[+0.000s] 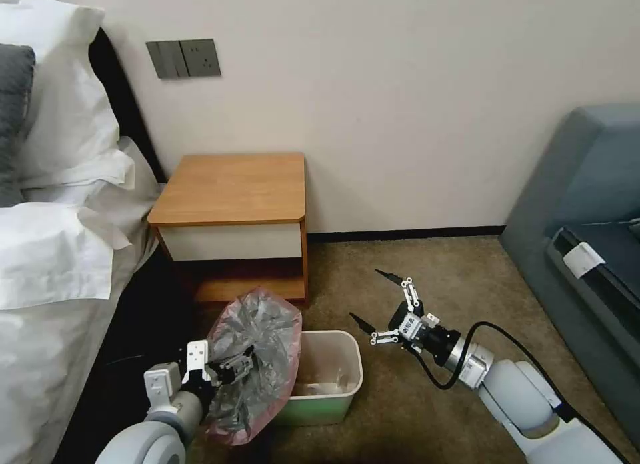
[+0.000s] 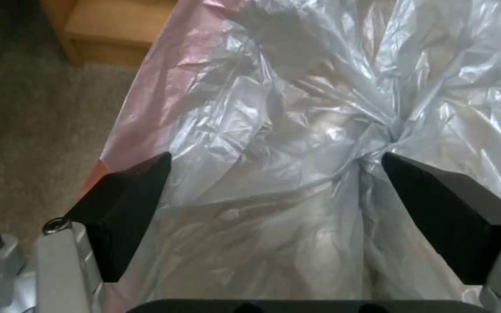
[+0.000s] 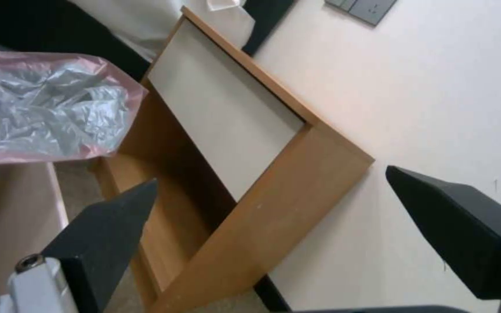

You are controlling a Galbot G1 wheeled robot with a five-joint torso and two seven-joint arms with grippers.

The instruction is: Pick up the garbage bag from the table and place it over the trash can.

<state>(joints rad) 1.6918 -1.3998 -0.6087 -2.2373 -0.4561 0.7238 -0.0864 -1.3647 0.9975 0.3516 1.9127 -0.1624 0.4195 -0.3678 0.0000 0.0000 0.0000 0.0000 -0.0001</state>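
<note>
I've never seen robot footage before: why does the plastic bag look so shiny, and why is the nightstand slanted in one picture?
Left wrist view: soft light glints off the crinkles of the garbage bag, which hangs close before the lens, with the left gripper's fingers framing it. Right wrist view: the table looks slanted because that camera is tilted. Head view: lighting is even, and the table's lower shelf lies in shadow.

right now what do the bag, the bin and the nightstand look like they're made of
The bag, at the left pincer, looks like thin plastic film: silvery-grey, pink at the edges, crinkled, glossy and see-through. The bin looks like moulded plastic, smooth cream with a pale green base. The nightstand looks like wood or wood-look board, matt orange-brown, with a white drawer front.
</note>
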